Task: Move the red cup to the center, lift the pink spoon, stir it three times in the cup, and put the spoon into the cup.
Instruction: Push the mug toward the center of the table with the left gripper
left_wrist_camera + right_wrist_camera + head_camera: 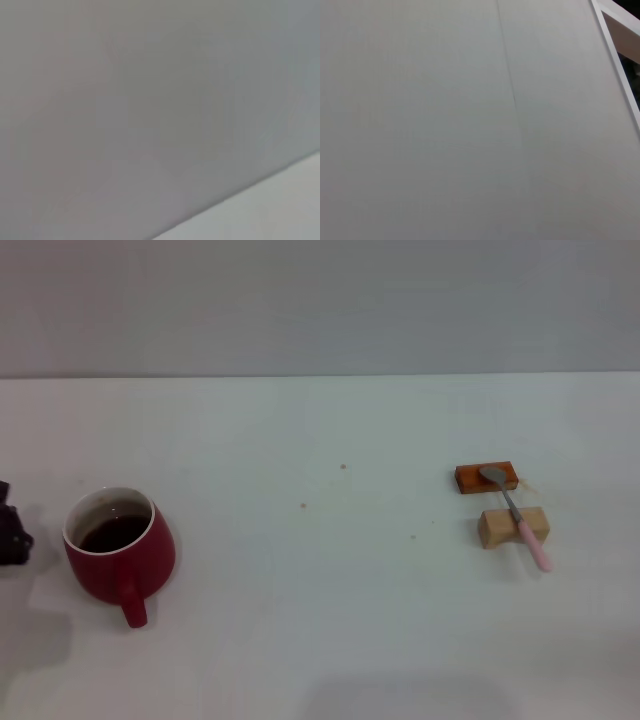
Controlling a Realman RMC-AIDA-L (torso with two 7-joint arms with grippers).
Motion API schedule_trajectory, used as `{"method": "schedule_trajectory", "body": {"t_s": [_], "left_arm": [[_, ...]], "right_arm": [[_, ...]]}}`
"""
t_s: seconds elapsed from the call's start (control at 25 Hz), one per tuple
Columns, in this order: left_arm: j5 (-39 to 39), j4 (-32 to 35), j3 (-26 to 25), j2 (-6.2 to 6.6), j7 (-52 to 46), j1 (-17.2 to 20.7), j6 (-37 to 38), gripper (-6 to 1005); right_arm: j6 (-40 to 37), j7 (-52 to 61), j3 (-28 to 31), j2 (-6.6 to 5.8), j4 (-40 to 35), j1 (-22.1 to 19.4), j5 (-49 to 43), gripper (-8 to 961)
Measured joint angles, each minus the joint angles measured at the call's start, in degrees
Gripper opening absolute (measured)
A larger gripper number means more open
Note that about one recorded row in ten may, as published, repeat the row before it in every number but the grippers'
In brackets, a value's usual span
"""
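The red cup [120, 550] stands at the near left of the white table [320, 620], holding dark liquid, its handle turned toward me. The pink spoon [517, 515] lies at the right, its grey bowl resting on a dark-orange wooden block [486, 478] and its neck across a pale wooden block [513, 527], the pink handle pointing toward me. A dark part of my left gripper [10, 536] shows at the left edge, just left of the cup and apart from it. My right gripper is out of view. Both wrist views show mostly plain grey surface.
A grey wall [320, 300] rises behind the table's far edge. A few small specks [343, 467] mark the tabletop between the cup and the blocks.
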Motion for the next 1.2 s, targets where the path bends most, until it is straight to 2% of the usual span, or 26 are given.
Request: {"method": "schedule_trajectory", "body": {"t_s": [0.2,0.6,1.2], "left_arm": [[-0.03,-0.23,4.16,-0.14,1.73,0.39,1.28,23],[-0.08,-0.84,8.71,-0.13,3.29,-0.24,1.39,34],[0.59,-6.36,17.65,-0.29,4.89,-1.97,0.59,52]], "right_arm": [[0.00,0.00,0.00,-0.01,0.00,0.04,0.00,782],[0.02,0.00,0.01,-0.31,0.00,0.01,0.00,782],[0.07,-0.01,0.01,-0.59,0.00,0.01,0.00,783]]}}
